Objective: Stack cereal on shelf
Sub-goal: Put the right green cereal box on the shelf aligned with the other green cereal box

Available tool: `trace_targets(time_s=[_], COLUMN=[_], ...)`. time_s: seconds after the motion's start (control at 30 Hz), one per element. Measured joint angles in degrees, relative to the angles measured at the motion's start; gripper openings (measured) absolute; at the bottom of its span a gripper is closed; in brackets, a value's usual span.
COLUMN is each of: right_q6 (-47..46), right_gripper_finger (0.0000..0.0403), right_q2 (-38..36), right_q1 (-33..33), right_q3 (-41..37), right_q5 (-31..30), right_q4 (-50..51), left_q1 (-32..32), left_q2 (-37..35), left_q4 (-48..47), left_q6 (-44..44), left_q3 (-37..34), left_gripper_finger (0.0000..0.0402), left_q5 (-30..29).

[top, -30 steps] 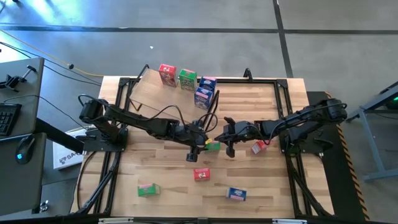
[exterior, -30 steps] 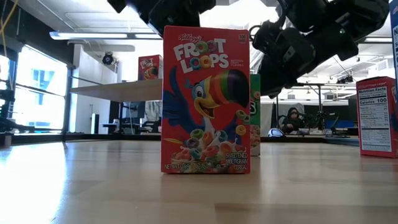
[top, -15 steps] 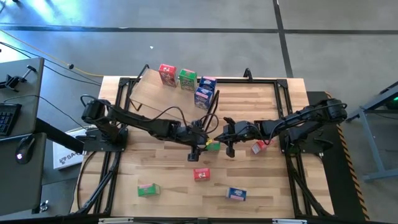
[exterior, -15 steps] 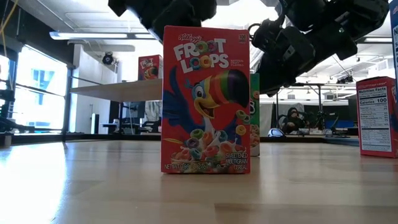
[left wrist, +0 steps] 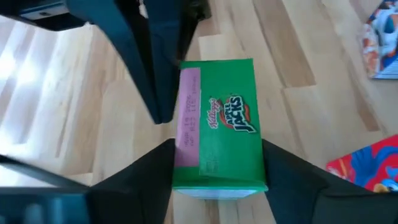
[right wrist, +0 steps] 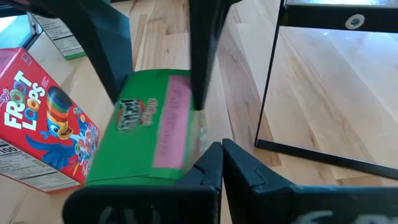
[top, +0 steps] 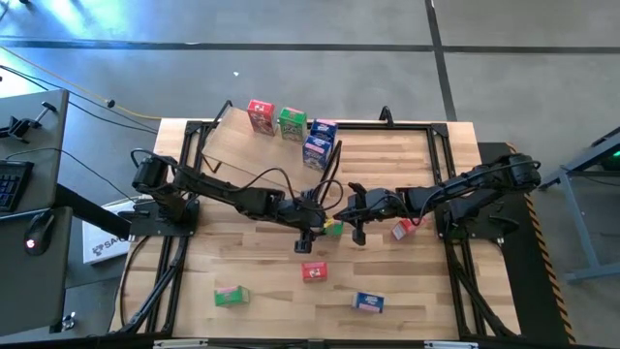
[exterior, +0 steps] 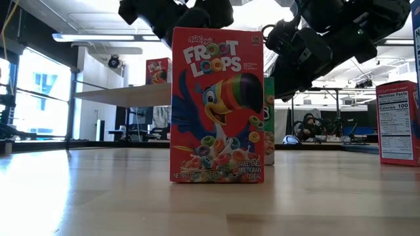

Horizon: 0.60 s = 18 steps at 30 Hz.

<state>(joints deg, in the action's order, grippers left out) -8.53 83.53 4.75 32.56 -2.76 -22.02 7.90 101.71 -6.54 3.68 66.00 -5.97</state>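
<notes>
1. Nearest the table's (top: 252,291) front edge, at about 6 o'clock from its centre, we see a green box (top: 231,296), a red box (top: 314,272) and a blue box (top: 367,303), well apart from one another.
2. At the centre, our left end effector (top: 312,233) straddles the green cereal box (left wrist: 217,124); its fingers (left wrist: 146,165) flank the box, spread.
3. Just beside it at 3 o'clock, our right end effector (top: 356,215) has its fingers (right wrist: 214,165) pressed together, gripping nothing; another red box (top: 403,230) lies beyond.
4. Farthest, at 12 o'clock, the shelf (top: 262,155) carries red (top: 260,115), green (top: 292,123) and two blue boxes (top: 319,143).
</notes>
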Motion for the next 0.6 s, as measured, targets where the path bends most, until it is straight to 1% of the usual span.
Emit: trace_targets(time_s=[0.13, 0.2, 0.3, 0.4, 0.6], right_q6=[-0.03, -0.19, -0.32, -0.42, -0.42], right_gripper_finger=[0.0, 0.0, 0.0, 0.0, 0.0], right_q2=[0.0, 0.0, 0.0, 0.0, 0.0], right_q1=[0.13, 0.15, 0.15, 0.15, 0.15], right_q3=[0.0, 0.0, 0.0, 0.0, 0.0], right_q5=[0.03, 0.53, 1.88, 2.62, 3.27], right_q4=[0.0, -0.02, -0.02, -0.05, -0.07], left_q1=[-0.04, -0.04, -0.04, -0.04, -0.04], left_q2=[-0.19, -0.99, -3.04, -5.98, -15.58], left_q4=[-0.08, -0.66, -1.54, -4.6, -15.02], left_q6=[1.48, 2.27, 3.67, 4.45, 5.9], left_q3=[0.0, 0.0, 0.0, 0.0, 0.0], left_gripper_finger=[0.0166, 0.0155, 0.015, 0.015, 0.015], left_q5=[0.71, 0.97, 0.96, 1.29, 3.77])
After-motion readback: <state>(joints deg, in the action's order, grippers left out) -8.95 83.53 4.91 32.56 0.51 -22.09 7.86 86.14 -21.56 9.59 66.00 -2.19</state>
